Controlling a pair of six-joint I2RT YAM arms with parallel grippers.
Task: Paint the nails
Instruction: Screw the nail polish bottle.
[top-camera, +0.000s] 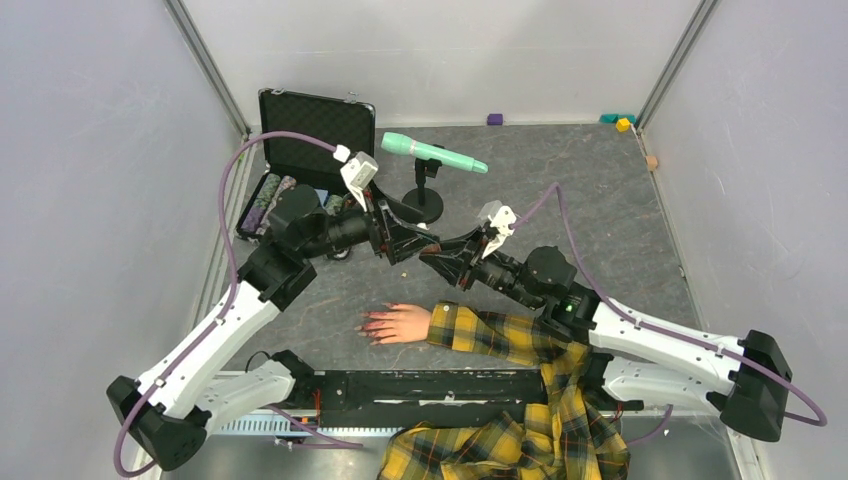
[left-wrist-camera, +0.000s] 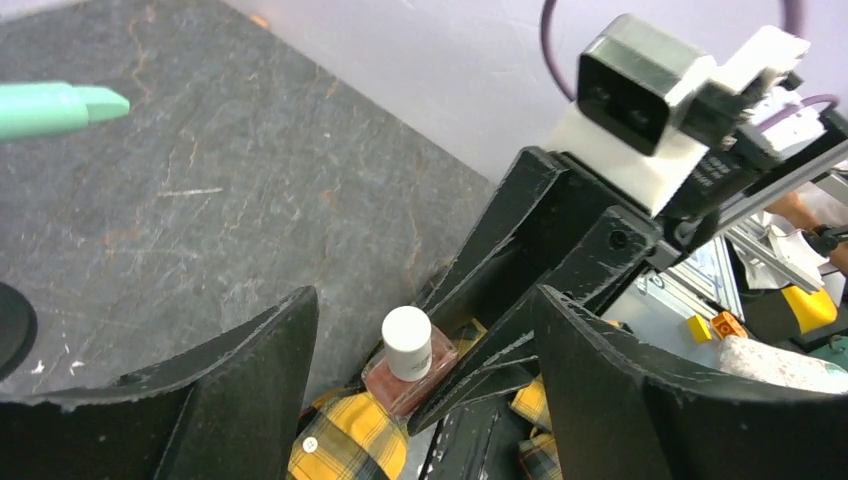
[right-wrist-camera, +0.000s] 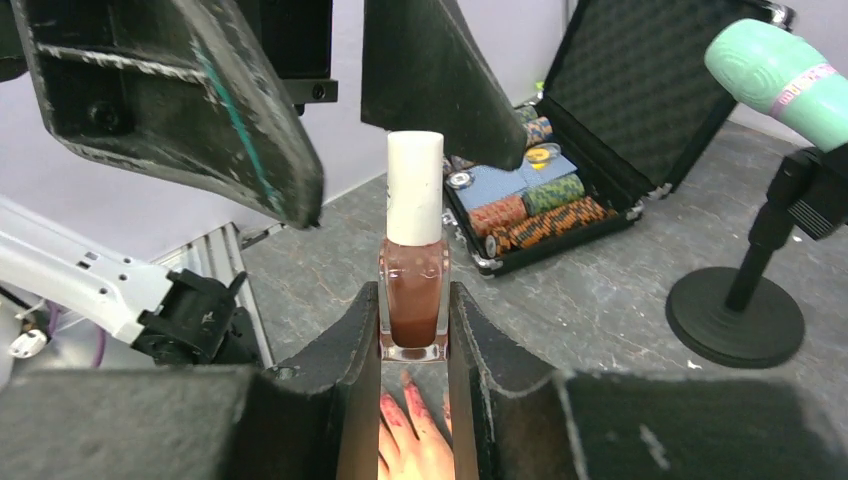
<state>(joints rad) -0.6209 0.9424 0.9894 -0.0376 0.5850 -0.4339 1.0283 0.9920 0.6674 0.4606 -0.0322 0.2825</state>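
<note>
My right gripper (right-wrist-camera: 414, 300) is shut on a small glass bottle of brownish polish (right-wrist-camera: 414, 285) and holds it upright by its base, white cap (right-wrist-camera: 415, 185) on top. My left gripper (left-wrist-camera: 425, 300) stands open with its fingers (right-wrist-camera: 220, 120) wide on either side of the cap, not touching it. Both grippers meet above the table's middle, left gripper (top-camera: 398, 245) against right gripper (top-camera: 430, 255). Below lies the pale mannequin hand (top-camera: 402, 322) in a yellow plaid sleeve (top-camera: 490, 335). Its red-pink nails (top-camera: 366, 326) point left. In the right wrist view, red-smeared fingertips (right-wrist-camera: 393, 408) show between my fingers.
An open black case (top-camera: 315, 135) with poker chips (right-wrist-camera: 535, 200) stands at the back left. A mint-green microphone (top-camera: 432, 152) sits on a black round-based stand (top-camera: 423, 205) just behind the grippers. Small coloured blocks (top-camera: 622, 122) lie at the far wall.
</note>
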